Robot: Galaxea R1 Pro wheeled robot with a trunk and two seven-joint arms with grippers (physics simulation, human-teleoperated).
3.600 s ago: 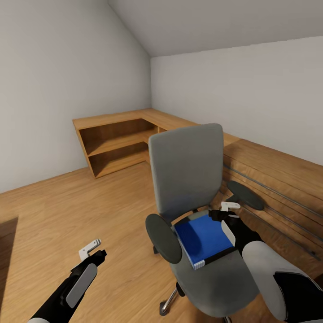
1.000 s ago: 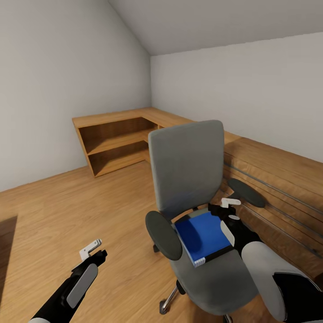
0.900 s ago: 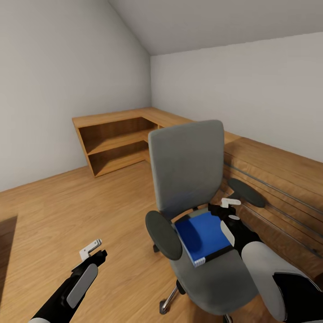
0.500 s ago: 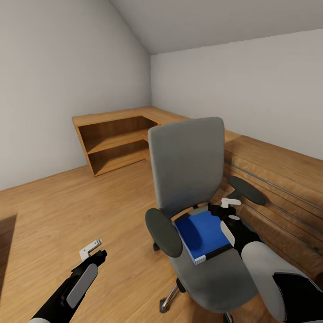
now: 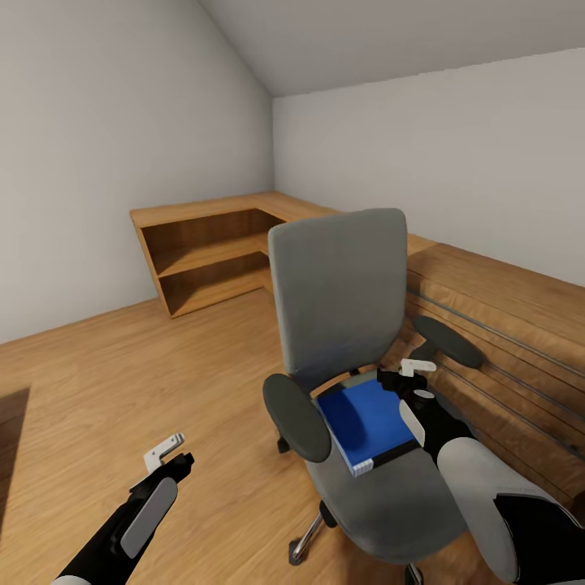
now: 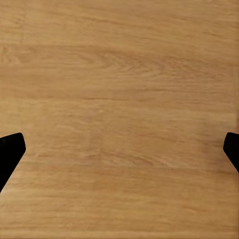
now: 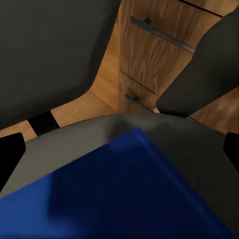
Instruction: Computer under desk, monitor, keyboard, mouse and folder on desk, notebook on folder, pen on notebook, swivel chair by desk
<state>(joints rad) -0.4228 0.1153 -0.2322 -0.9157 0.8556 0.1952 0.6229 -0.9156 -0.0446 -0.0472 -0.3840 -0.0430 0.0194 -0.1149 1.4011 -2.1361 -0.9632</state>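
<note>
One folder [image 5: 367, 421] lies flat on the seat of the swivel chair [image 5: 349, 325], right claw [image 5: 413, 380] poised at its far corner.
Right claw is spread, fingertips wide apart over the blue cover in the wrist view, gripping nothing; likely lining up to pinch an edge. Left claw [image 5: 168, 452] hangs spread over the bare wood floor [image 6: 119, 99], idle. Low oak shelving [image 5: 207, 252] sits behind.

- Swivel chair [image 5: 349, 325]: grey, upright, black armrests, on the wood floor beside oak drawers.
- Folder [image 5: 366, 422]: bright blue, black edge; I see it flat on the seat.
</note>
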